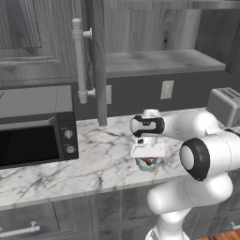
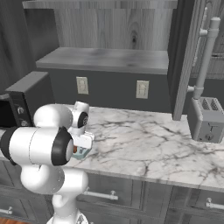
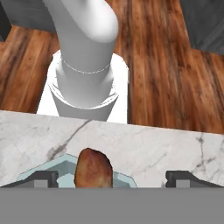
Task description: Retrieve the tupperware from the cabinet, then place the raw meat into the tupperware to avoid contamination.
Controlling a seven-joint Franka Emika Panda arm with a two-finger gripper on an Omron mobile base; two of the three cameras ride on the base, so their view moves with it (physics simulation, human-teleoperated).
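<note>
The gripper (image 3: 112, 178) points down at the counter (image 1: 103, 159) with its jaws spread wide and nothing gripped between them. In the hand view the two dark fingertips (image 3: 41, 178) stand well apart at either side of the raw meat (image 3: 93, 169), clear of it. The raw meat, a lumpy brown-orange piece, lies inside the tupperware (image 3: 51, 171), whose pale teal translucent rim shows to both sides of it.

From the left base view the gripper (image 1: 147, 158) hangs just above the tupperware (image 1: 146, 164), which sits on the white marble counter near its front edge, a little brown of the meat showing inside. The right base view shows the same small container (image 2: 81, 152) under the hand, close to the counter's front edge.

Farther out, a black microwave (image 1: 35, 133) stands on the counter to the left, and a grey metal toaster (image 1: 225, 105) stands at the right end. Two wall outlets (image 1: 167, 89) sit on the dark backsplash behind. Above them the cabinet (image 1: 159, 35) is open, its grey shelf (image 1: 159, 62) bare, and its door (image 1: 96, 61) swung out with the long silver bar handle (image 1: 79, 61) facing the room. Drawers (image 2: 131, 197) run below the counter, and a wooden floor (image 3: 166, 65) shows in the hand view.
</note>
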